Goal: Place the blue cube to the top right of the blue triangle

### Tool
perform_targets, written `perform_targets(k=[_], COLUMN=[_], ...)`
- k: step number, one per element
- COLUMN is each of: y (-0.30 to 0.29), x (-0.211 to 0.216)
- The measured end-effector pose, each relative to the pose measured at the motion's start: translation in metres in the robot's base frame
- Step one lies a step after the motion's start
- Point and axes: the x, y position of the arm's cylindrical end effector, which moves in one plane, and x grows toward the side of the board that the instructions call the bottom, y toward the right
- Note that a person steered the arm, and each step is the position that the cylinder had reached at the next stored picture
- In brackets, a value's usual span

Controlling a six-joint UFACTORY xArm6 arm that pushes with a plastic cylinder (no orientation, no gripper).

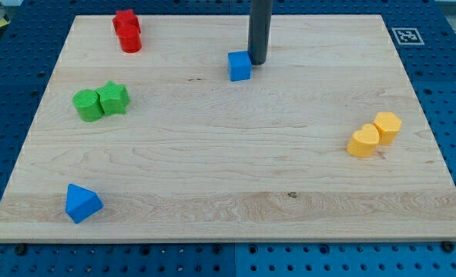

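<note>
Single camera view of the wooden board point(228, 169) on a blue pegboard base point(5, 92). My tip point(257, 61) rests on the board just beside the blue cube point(239, 66), at the cube's right upper corner, touching it or nearly so. The rod carries no jaws, so there is nothing to open or close; it can only push. This placement is judged to suit a push toward the view's left and bottom, which is where the blue triangle point(82, 203) lies, near the board's lower left corner and well apart from the cube.

The goal spot, up and right of the triangle, is bare wood. The straight path from cube to that spot crosses the open middle of the board. The two green blocks point(102, 101) sit touching each other at the left, above the triangle, and lie near the left side of that path; a push drifting left may clip them. The red blocks point(127, 31) at the top left and the two yellow blocks point(374, 134) at the right stand well clear. The triangle is near the bottom and left edges, so an overshoot could drive it off.
</note>
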Motion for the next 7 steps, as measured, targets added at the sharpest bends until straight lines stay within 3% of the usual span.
perform_targets(k=[1, 2, 7], y=[-0.01, -0.021, -0.03], x=[-0.021, -0.01, 0.085])
